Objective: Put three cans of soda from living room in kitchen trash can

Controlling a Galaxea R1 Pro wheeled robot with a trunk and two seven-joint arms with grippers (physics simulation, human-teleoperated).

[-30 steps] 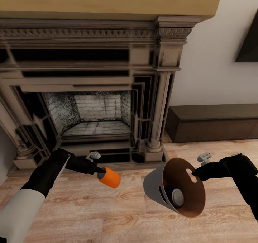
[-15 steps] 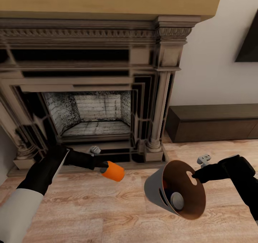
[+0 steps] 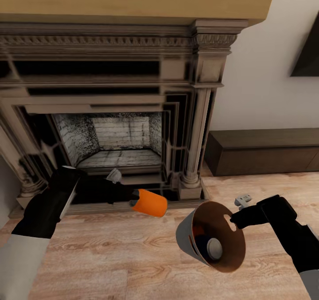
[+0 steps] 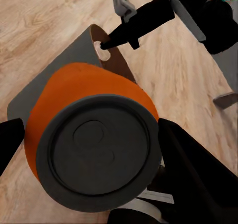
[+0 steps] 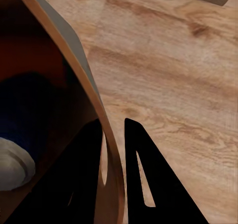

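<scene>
In the head view the left gripper [image 3: 133, 199] is closed on an orange soda can [image 3: 149, 203], held sideways above the plank floor [image 3: 110, 255] in front of the fireplace [image 3: 119, 114]; the can's free end points toward the trash can [image 3: 188, 231], which hangs from the right gripper [image 3: 234, 220] with its mouth tipped toward the camera. A silver can top [image 3: 214, 247] and some dark blue and orange show inside it, so I judge two cans already in and this orange one the last. In the left wrist view the can's grey base [image 4: 99, 152] sits between the black fingers [image 4: 198, 174], and beyond it lies the bin's grey wall [image 4: 64, 65], with the right gripper pinching the rim by the handle slot [image 4: 103, 49]. In the right wrist view the jaws are clamped across the bin's rim [image 5: 94, 100], one finger inside, one outside, with a dark blue can [image 5: 25, 115] deeper inside. What remains, as I judge it: dropping this can in, then carrying the bin to the kitchen.
</scene>
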